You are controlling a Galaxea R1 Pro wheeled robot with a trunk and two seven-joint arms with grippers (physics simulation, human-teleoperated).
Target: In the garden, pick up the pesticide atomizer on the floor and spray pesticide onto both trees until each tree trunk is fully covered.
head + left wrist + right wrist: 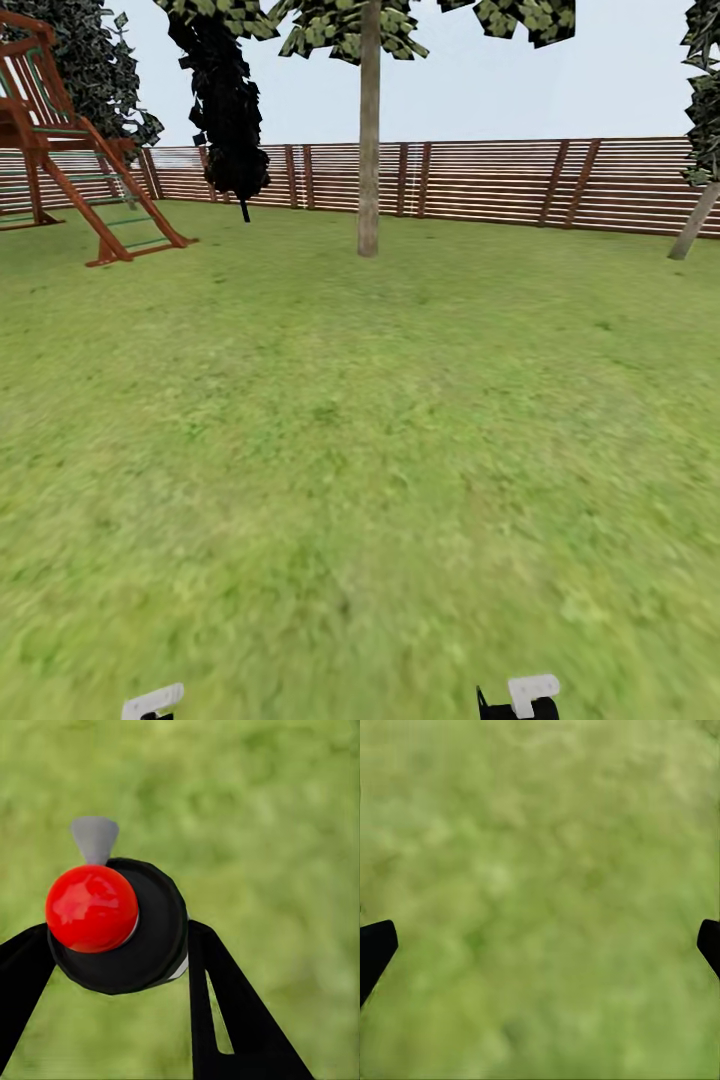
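You have 2 pale, smooth tree trunks ahead, 1 (369, 150) straight beyond your grippers and 1 (693, 222) leaning far off past the right gripper (540, 945), both near the slatted wooden fence (480, 180). Your left gripper (120, 952) grips 1 pesticide atomizer (131, 937), a round black body with a glossy red knob and grey nozzle; your right one gapes wide over blurred grass. Open lawn (360, 450) lies between you and the trunks, with 1 play tower (60, 150) and 1 black tree (228, 110) far beyond the left gripper.

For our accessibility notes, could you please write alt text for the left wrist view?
The left end effector grips the pesticide atomizer, a black round body with a red knob and grey nozzle, over blurred green lawn.
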